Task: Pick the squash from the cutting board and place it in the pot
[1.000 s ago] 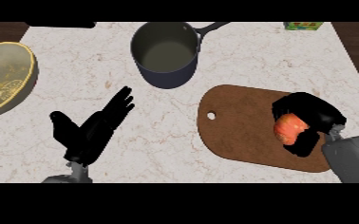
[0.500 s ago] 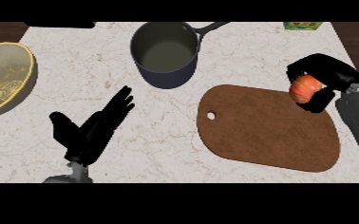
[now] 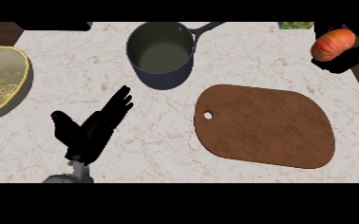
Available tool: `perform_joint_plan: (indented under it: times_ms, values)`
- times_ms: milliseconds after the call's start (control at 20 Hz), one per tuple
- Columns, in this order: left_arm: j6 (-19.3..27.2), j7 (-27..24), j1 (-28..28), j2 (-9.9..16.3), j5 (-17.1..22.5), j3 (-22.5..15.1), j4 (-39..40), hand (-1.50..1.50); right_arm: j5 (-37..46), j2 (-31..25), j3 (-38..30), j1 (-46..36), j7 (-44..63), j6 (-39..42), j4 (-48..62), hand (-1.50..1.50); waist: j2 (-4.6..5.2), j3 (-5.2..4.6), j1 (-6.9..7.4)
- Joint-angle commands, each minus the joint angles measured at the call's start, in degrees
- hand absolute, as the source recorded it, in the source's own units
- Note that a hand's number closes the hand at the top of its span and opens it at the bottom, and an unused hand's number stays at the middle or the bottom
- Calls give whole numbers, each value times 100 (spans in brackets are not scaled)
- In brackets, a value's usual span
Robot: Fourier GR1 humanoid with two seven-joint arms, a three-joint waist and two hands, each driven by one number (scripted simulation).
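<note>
- Squash (image 3: 331,44): orange-red, at the far right edge of the view, well off the cutting board (image 3: 266,126) – up and to the right of the board's far right corner.
- Long axis of the squash runs diagonally, upper-right end to lower-left end; which end is the stem I cannot tell.
- Right hand (image 3: 338,62): only dark parts of it show behind and under the squash at the frame edge; fingers wrapped round the squash, grasping it.
- Squash sits right of the pot (image 3: 160,54), well apart from it, at about the same level in the view.
- Pot: dark blue-grey saucepan, upright, nothing inside it, handle pointing up-right, away from the board; it stands up-left of the board, near it but not touching.
- Cutting board: brown, rounded, hole at its left end, nothing on it.
- Left hand (image 3: 89,131): left of the board, lying open, fingers straight and pointing up-right toward the pot, holding nothing.
- Counter (image 3: 238,66): pale marble with tan veining.
- Yellow bowl (image 3: 13,78) at the left edge, far left of the board, partly cut off.
- Small green-yellow box (image 3: 296,25) at the counter's back edge, above the board's right half.
</note>
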Motion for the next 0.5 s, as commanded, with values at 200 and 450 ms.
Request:
perform_joint_plan:
  times_ms: [200, 450]
  values:
    - [32, -87, 62, -110, -53, -51, 104, 0, -922, 182, -519, -1208, 437, 1255, -270, 150, -34, -8, -44]
    - [-12, 221, 76, -22, 61, -37, -368, 0, -1108, 512, -700, -1773, 908, 1255, 59, 150, -14, -4, 12]
